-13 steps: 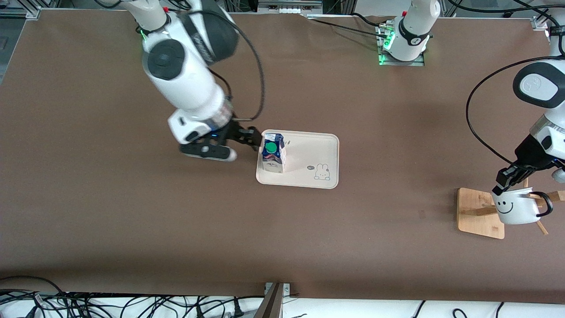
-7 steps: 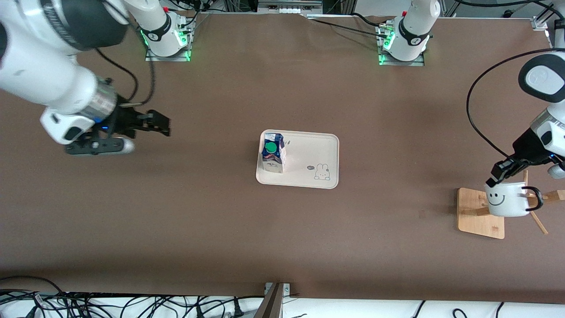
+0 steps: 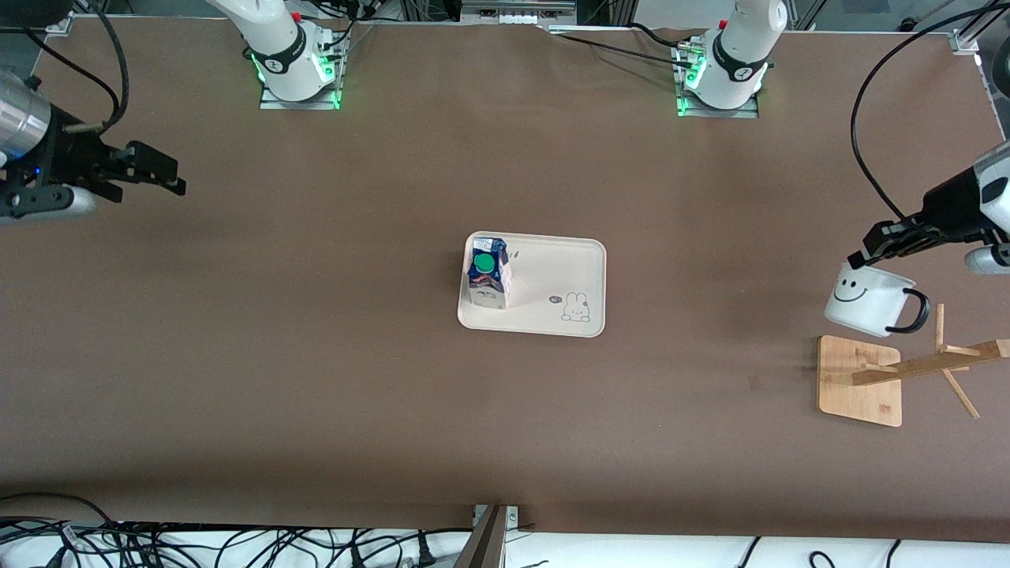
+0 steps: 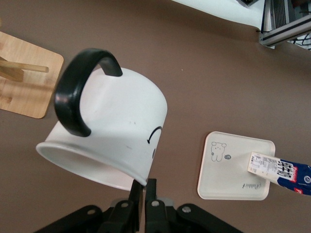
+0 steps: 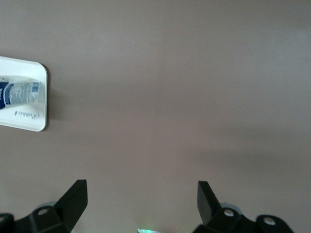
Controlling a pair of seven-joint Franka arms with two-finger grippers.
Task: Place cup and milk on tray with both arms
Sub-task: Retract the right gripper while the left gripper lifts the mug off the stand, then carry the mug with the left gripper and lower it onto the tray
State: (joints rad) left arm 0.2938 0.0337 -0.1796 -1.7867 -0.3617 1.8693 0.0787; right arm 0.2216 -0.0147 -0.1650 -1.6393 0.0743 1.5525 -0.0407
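Jaws: your left gripper (image 3: pixel 864 251) is clamping the cup (image 3: pixel 866 300) by its rim, now lifted off the wooden rack (image 3: pixel 907 371), which it was hanging on a second ago; the glossy white mug is dangling at the jaws' 6 o'clock. Your right gripper (image 3: pixel 162 173) is standing wide apart, having withdrawn from the tray (image 3: pixel 560 272) toward its own table end. The blue-and-white gable-top milk (image 3: pixel 488 278) is standing upright on that smooth cream rounded tray, near the edge toward the right arm's end.
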